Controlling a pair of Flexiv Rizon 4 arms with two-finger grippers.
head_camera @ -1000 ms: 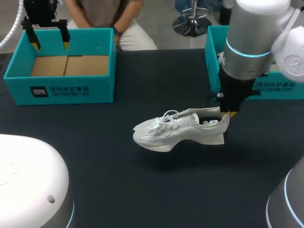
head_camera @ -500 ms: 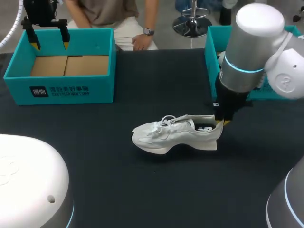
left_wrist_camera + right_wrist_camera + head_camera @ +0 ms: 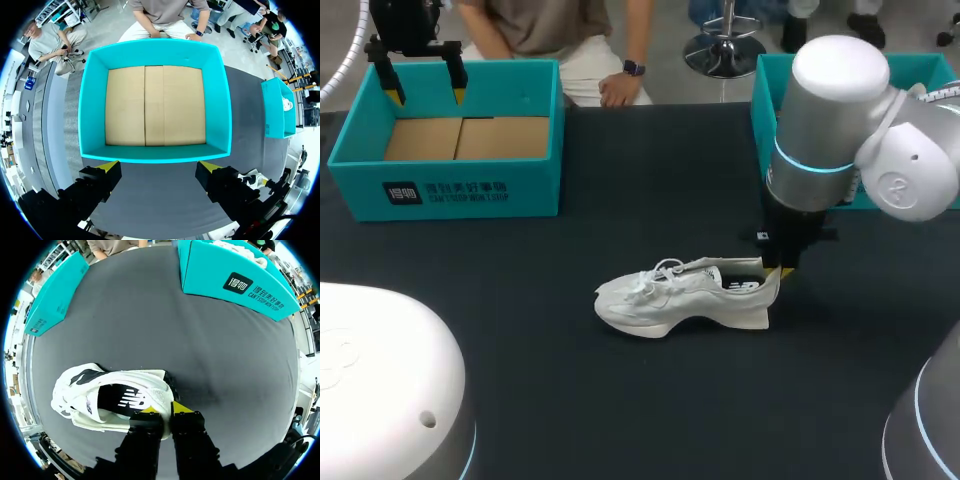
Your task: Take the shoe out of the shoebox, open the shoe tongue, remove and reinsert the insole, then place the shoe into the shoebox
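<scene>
- Head view. Left box (image 3: pixel 450 190), teal and open-topped, sits on the dark table (image 3: pixel 620 400); taken as the reference.
- Shoe (image 3: pixel 680 297), white, is out of both boxes. It stands on its sole on the table, well apart from the left box, to its right and nearer the robot. Toe points back toward the left box side, heel away from it.
- Right arm (image 3: pixel 820 130) comes down at the shoe's heel, on the side away from the left box. Right claw (image 3: pixel 778 270) is at the heel collar; only a bit of yellow shows here.
- Left claw (image 3: pixel 420 85) hangs high over the left box's near wall, fingers spread.
- Right box (image 3: pixel 765 110), also teal, stands well to the right of the left box, at the same far side of the table.
- Left wrist view. Looking straight down into the left box (image 3: pixel 220 100): brown cardboard floor (image 3: pixel 155 105), nothing on it. Left claw (image 3: pixel 159 167) is wide open above the box's near wall, touching nothing. Right box (image 3: pixel 277 110) shows far off to one side.
- Right wrist view. Right claw (image 3: pixel 161 411) is closed on the shoe (image 3: pixel 100 400): one finger inside the heel opening, the other outside, with the collar pinched between them. The toe points away from the claw, toward the left box (image 3: pixel 55 290). Dark insole shows in the opening.
- Right box (image 3: pixel 235 275) lies ahead of the claw, across bare table from the left box; something white (image 3: pixel 235 247) lies in it, and I cannot tell what.
</scene>
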